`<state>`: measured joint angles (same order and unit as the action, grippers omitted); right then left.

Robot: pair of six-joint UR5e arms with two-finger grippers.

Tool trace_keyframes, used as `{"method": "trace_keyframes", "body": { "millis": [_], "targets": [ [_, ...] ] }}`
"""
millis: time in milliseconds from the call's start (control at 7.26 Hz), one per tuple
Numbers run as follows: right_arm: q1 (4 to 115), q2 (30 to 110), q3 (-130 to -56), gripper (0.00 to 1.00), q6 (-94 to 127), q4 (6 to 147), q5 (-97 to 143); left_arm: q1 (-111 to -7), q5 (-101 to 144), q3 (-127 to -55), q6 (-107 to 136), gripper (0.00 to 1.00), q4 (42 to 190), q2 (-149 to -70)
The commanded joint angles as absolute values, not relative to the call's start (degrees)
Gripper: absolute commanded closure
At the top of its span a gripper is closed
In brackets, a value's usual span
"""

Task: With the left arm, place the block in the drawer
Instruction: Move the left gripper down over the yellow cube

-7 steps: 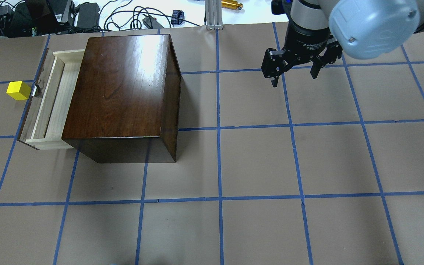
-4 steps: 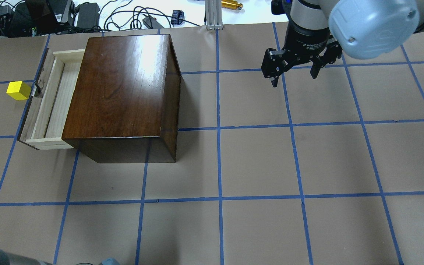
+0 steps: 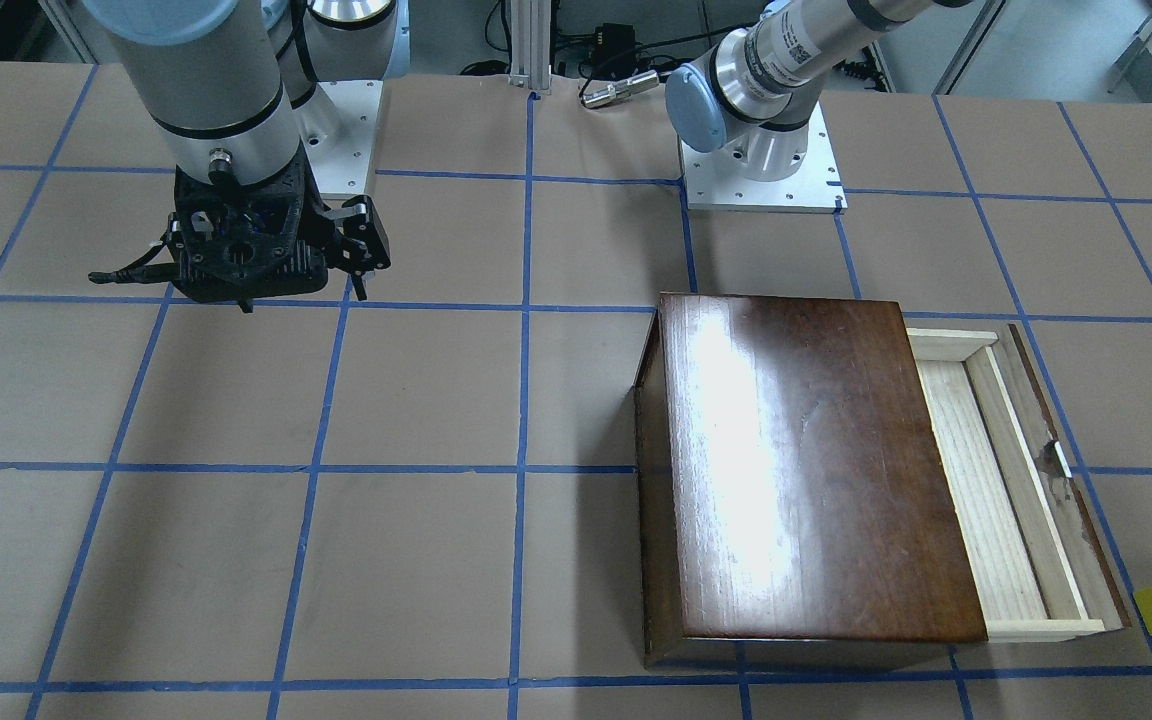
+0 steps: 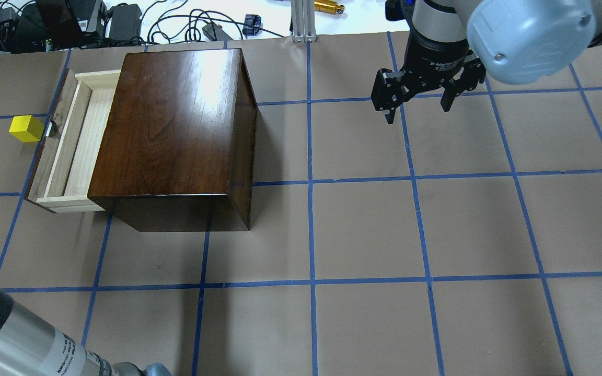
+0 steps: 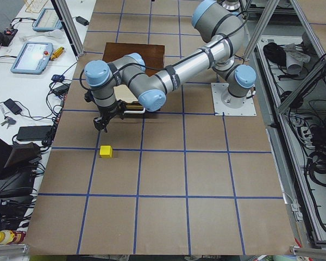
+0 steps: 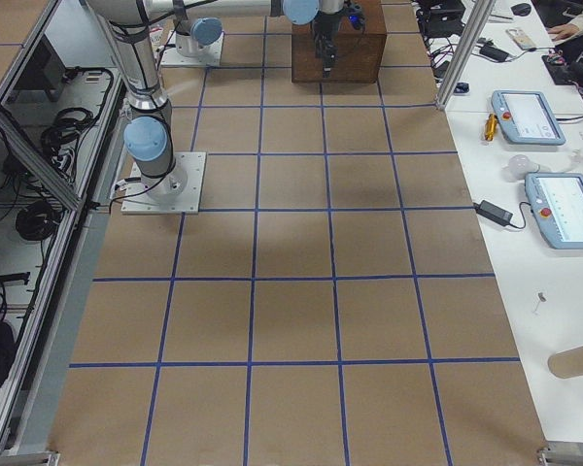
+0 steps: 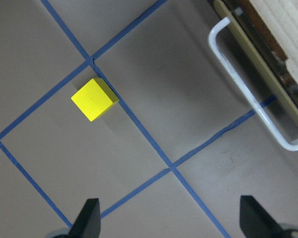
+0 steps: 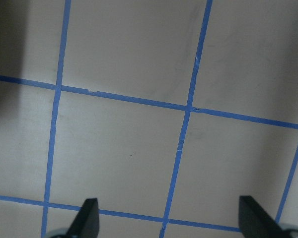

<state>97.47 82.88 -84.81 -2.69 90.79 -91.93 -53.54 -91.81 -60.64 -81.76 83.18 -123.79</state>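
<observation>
Entering overhead view bottom-left, left arm [image 4: 8,339], block [image 4: 26,128] unmoved beside drawer [image 4: 82,143]

i'm looking at the table [image 4: 363,230]: brown paper all over, blue tape lines [image 4: 311,230] cutting it into squares. the dark wooden box [image 4: 175,120] sits flat on it, its drawer [image 4: 79,149] pulled out along the surface. the yellow block [image 4: 26,128] lies on the paper just off the drawer's front, by a tape crossing, not touching it. two metal base plates [image 3: 761,190] sit at the robot's edge.
</observation>
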Motion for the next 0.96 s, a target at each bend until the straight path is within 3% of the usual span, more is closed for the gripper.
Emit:
{"method": "trace_keyframes", "body": {
  "millis": [0, 826],
  "targets": [
    [97.5, 82.9, -84.8, 0.0, -2.7, 90.8, -91.9, -53.5, -91.8, -58.2, -93.9, 0.0, 83.0, -127.9],
    [97.5, 82.9, -84.8, 0.0, -2.7, 90.8, -91.9, -53.5, -92.2, -58.1, -123.6, 0.0, 73.9, -134.4]
  ]
}}
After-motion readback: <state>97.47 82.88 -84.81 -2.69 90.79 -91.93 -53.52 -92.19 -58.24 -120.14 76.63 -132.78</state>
